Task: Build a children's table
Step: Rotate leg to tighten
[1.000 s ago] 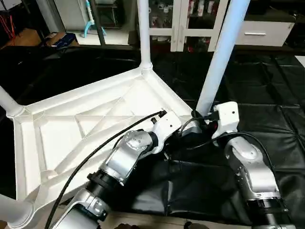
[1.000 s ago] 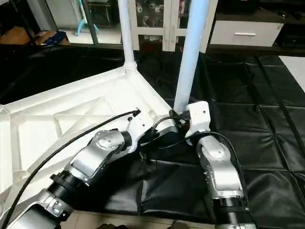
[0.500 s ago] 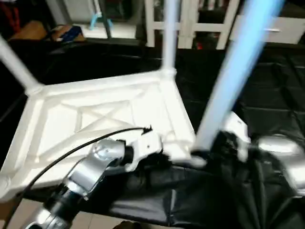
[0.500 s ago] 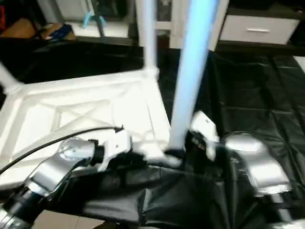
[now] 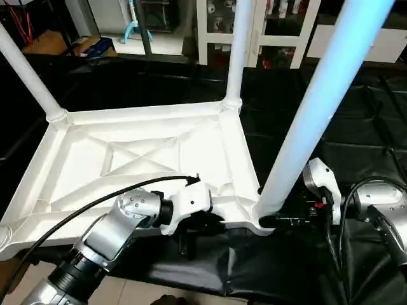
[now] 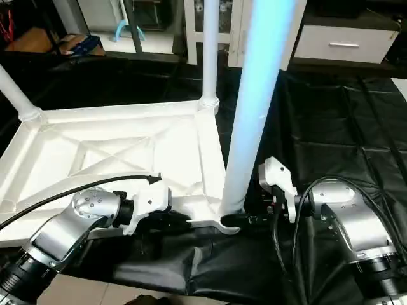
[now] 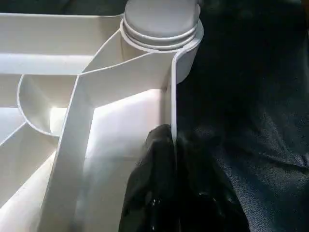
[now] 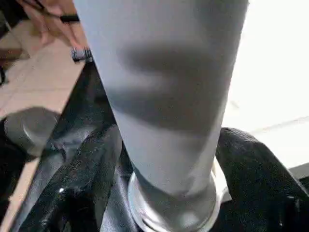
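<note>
Pinching the near rim of the upturned tabletop (image 5: 146, 159) with its narrow-shut left pincer (image 7: 166, 159), the robot seems to steady the slab on the black floor mat (image 5: 356, 127). The right pincer (image 8: 166, 159) straddles the base of the nearest leg (image 5: 318, 95), fingers (image 8: 91, 179) on either side, probably seating it. Farther legs (image 5: 234, 51) stand upright; open mat lies to the right.

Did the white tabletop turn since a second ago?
Yes. The tabletop has swung round on the black mat; its far edge now runs level across the view.
</note>
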Robot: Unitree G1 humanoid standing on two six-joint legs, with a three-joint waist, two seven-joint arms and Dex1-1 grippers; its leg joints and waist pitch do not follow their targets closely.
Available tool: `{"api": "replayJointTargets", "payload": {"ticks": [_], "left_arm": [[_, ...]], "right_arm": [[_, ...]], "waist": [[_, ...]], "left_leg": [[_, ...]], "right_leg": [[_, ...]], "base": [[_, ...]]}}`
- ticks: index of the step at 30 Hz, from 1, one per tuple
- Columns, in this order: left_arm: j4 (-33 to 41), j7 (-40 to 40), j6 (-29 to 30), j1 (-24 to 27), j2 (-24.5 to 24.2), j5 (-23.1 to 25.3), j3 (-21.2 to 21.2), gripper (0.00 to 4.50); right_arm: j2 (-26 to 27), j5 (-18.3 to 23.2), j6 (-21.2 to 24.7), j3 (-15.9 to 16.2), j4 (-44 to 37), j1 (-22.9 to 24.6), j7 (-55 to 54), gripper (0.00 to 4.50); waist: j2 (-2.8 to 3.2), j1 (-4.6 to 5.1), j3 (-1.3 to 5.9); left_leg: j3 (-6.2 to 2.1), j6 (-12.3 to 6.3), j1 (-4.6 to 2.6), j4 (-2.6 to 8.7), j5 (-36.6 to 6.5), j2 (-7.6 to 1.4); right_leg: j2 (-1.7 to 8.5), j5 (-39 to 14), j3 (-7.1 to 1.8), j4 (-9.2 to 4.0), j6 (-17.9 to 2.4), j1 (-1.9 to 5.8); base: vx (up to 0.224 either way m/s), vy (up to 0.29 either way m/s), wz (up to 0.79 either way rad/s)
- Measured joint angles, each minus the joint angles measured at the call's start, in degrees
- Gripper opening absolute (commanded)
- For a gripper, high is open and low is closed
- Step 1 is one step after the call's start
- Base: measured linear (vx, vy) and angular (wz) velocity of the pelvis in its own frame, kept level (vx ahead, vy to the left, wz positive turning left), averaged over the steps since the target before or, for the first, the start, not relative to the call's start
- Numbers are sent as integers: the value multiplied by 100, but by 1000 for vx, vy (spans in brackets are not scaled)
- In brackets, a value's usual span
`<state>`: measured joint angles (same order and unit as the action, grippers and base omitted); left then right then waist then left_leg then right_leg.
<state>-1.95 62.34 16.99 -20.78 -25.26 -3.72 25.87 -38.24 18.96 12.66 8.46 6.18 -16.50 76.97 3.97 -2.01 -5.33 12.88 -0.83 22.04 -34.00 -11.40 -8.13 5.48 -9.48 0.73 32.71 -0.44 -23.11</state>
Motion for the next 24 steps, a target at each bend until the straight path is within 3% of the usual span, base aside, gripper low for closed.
{"api": "replayJointTargets", "payload": {"ticks": [9, 17, 22, 24], "left_arm": [[52, -8, 40, 5, 1, -6, -2, 0], [89, -11, 75, 38, -57, 0, -30, 0], [-105, -336, 68, -57, 83, 178, -104, 0], [-483, -813, 61, -262, 458, 352, -179, 0]], "right_arm": [[211, -125, -92, 103, 299, -101, -89, 222], [395, -134, -131, 64, 341, -104, -264, 206], [745, -148, 6, -142, 339, 4, -1018, 205], [1150, -316, 159, -438, 287, 89, -1960, 204]], "waist": [[-8, 2, -5], [-13, 44, -8], [-16, 93, -10], [-21, 133, -13]], "left_leg": [[1, -1, 9, -11, 1, 0], [0, -1, 2, -16, 0, 0], [-4, 4, -4, -16, 1, -2], [-6, 19, -5, -16, 11, -2]], "right_leg": [[2, 0, 0, 3, 0, -2], [2, 0, -2, 20, 0, -4], [0, -4, -2, 30, 7, -7], [-2, -24, -4, 28, 39, -5]], "base": [[0, 0, 0], [0, 0, 0], [0, 0, 0], [0, 0, 0]]}}
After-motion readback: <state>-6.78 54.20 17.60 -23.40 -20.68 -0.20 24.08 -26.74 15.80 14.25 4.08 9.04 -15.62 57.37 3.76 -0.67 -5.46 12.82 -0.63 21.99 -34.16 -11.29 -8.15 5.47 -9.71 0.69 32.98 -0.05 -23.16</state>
